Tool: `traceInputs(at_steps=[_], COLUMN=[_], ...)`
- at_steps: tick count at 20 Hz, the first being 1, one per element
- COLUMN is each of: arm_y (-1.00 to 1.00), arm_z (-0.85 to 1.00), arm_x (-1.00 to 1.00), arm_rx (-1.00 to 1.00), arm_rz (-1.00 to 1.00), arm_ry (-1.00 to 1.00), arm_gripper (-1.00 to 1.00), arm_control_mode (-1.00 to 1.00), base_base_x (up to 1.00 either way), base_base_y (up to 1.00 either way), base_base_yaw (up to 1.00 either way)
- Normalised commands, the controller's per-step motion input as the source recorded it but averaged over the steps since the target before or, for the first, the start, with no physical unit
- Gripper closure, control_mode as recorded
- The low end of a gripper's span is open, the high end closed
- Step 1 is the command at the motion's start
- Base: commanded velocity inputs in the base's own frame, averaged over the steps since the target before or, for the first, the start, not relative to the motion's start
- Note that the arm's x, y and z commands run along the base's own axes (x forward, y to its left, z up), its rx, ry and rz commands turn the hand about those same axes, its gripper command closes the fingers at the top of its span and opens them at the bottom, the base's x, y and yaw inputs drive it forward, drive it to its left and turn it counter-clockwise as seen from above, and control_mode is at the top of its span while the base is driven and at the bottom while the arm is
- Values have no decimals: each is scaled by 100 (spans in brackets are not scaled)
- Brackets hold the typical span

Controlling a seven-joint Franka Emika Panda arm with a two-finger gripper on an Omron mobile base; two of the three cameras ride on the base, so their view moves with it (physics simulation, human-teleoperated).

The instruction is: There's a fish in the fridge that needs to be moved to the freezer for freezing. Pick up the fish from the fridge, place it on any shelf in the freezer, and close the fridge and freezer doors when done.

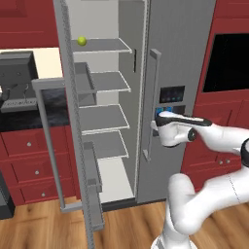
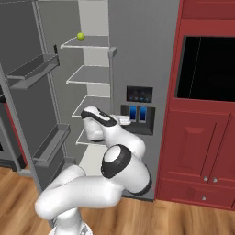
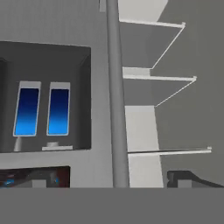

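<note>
The fridge point(image 1: 104, 116) stands open, with broad grey shelves; its wide door point(image 1: 78, 146) swings out to the left, bins on its inner face. No fish can be seen on the shelves that show. The narrow freezer door point(image 1: 180, 48), with a blue-lit dispenser panel point(image 1: 171, 95), is shut. My gripper point(image 1: 156, 121) hovers just in front of that dispenser point(image 2: 137, 112), right of the door's vertical bar handle point(image 1: 151, 104). In the hand view the gripper point(image 3: 109, 179) is open, fingertips point(image 3: 192, 177) wide apart with the handle point(image 3: 116, 87) between them and nothing held.
A yellow-green ball point(image 1: 81, 41) lies on the fridge's top shelf. Red cabinets with a dark oven recess point(image 1: 228, 63) flank the unit on the right. On the left sit red drawers point(image 1: 29, 160) under a dark counter point(image 1: 19, 112). The floor is wood.
</note>
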Motion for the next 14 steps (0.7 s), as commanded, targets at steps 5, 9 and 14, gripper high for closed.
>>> traceInputs(at_steps=[5,9,14], arm_y=[0,0,-2], arm_z=[91,100,100], arm_x=[-59,-40,-17], arm_rx=[0,0,0], arm_rz=[-14,-13,-14], arm_ry=[-25,-46,-34], arm_gripper=[-100,-100,-100], arm_control_mode=[-100,-100,-100], base_base_x=[0,0,0], base_base_y=[0,0,0], base_base_yaw=[0,0,0])
